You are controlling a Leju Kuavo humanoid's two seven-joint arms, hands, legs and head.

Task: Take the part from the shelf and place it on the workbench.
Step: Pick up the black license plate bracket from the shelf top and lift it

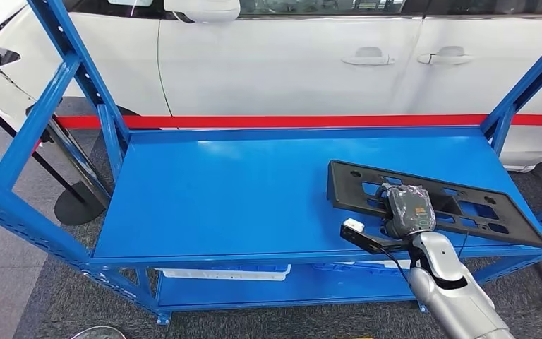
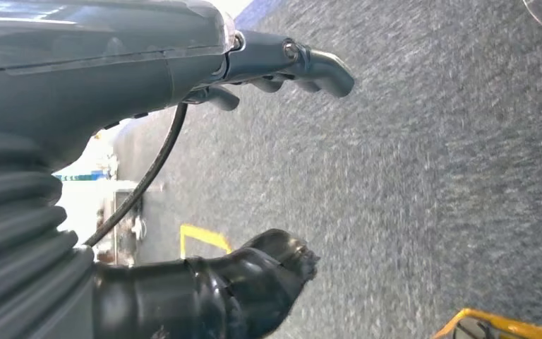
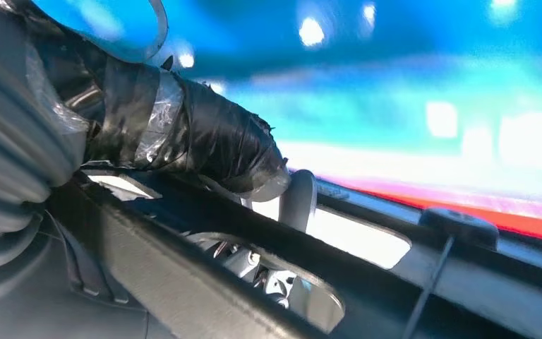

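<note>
The part (image 1: 466, 201) is a long flat black plate with cut-outs, held just above the right side of the blue shelf (image 1: 240, 191), close to its front edge. My right hand (image 1: 408, 210) lies over the plate's near middle. In the right wrist view the tape-wrapped thumb (image 3: 205, 145) presses on top of a bar of the part (image 3: 183, 282), and pale fingers show beneath through a cut-out, so the hand grips it. My left hand (image 2: 183, 63) hangs over grey carpet with thumb and fingers apart and nothing in it.
A white car (image 1: 289, 63) stands right behind the shelf. Blue uprights (image 1: 106, 120) frame both ends. A black stanchion base (image 1: 77, 205) sits on the floor at the left. A white tray (image 1: 226, 272) lies on the lower level.
</note>
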